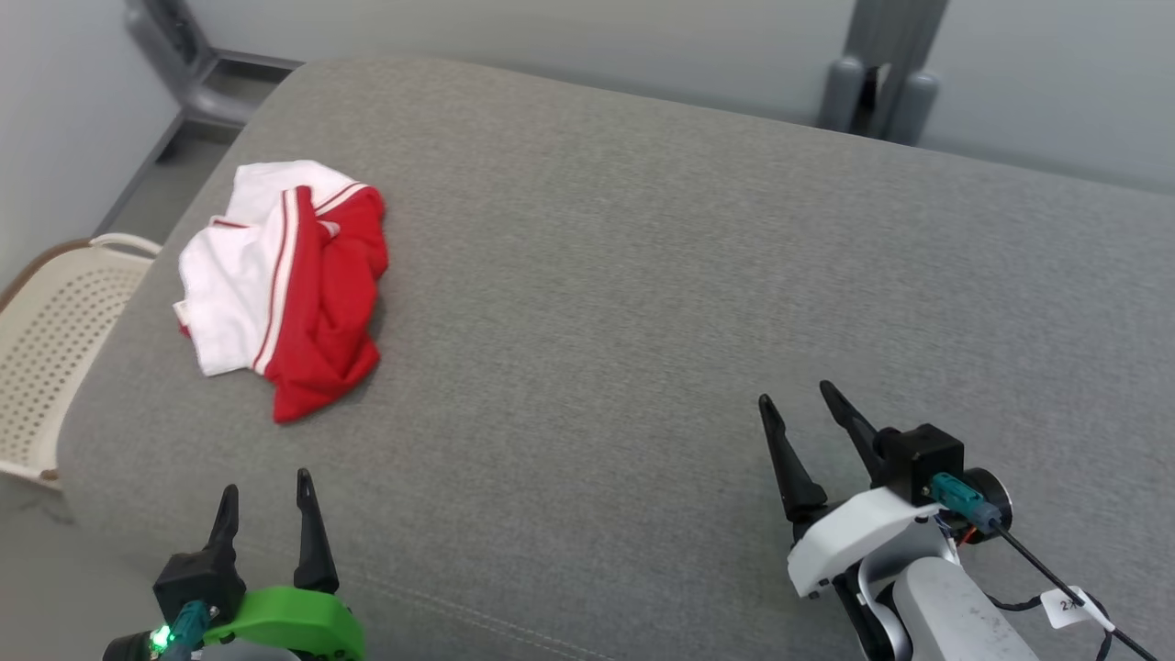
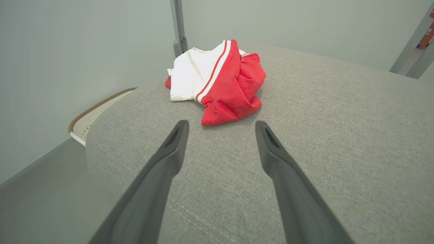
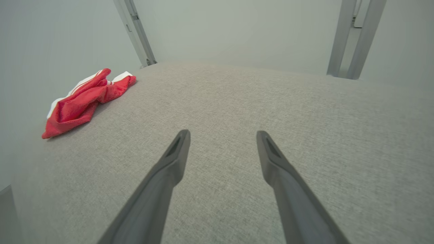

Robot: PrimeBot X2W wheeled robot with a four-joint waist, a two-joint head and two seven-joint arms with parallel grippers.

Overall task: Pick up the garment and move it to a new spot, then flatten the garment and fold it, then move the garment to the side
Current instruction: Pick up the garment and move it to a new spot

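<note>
The garment [image 1: 285, 285], red and white with striped trim, lies crumpled at the left of a grey cushioned surface [image 1: 643, 275]. My left gripper [image 1: 264, 489] hovers near the front left edge, open and empty, fingers pointing toward the garment a short way ahead. In the left wrist view the garment [image 2: 218, 81] lies just beyond the open left gripper [image 2: 222, 125]. My right gripper [image 1: 797, 397] stands open at the lower right, far from the cloth. From the right wrist, the garment [image 3: 84, 101] lies far left of the open right gripper [image 3: 223, 135].
A cream perforated basket [image 1: 50, 349] stands on the floor off the surface's left edge. Grey metal posts [image 1: 872, 92] and a frame base [image 1: 197, 78] stand behind the surface against the pale wall. Bare cushion stretches across the middle and right.
</note>
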